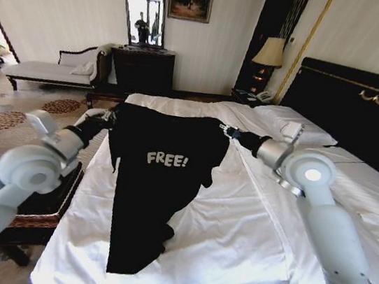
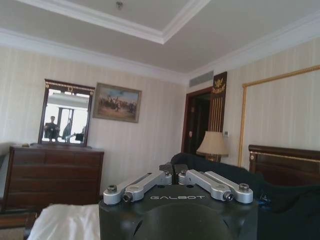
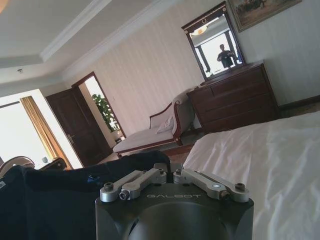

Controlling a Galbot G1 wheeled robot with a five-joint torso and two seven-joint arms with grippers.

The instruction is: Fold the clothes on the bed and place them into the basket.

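The black T-shirt (image 1: 156, 180) with white "FREE!" lettering hangs spread between the two grippers above the bed (image 1: 248, 228), its upper edge stretched taut and level, its lower part trailing down onto the white duvet toward the near edge. The lettering faces the head camera.

The left gripper (image 1: 108, 118) pinches the shirt's upper left corner, at the bed's left side; in the left wrist view its fingers (image 2: 167, 172) are drawn together with dark cloth (image 2: 220, 172) bunched just past them. The right gripper (image 1: 225, 128) holds the upper right corner, over the middle of the bed; in the right wrist view its fingers (image 3: 162, 170) are likewise closed together, with black fabric (image 3: 50, 200) gathered beside them.

A dark-lined basket (image 1: 43, 203) sits low on the floor just left of the bed, partly hidden behind the left arm. At the far right stand pillows (image 1: 294, 125) against a black headboard (image 1: 363, 110). Across the room, a dark dresser (image 1: 142, 68) with a mirror (image 1: 144, 12) and a white chaise (image 1: 52, 66) line the far wall.
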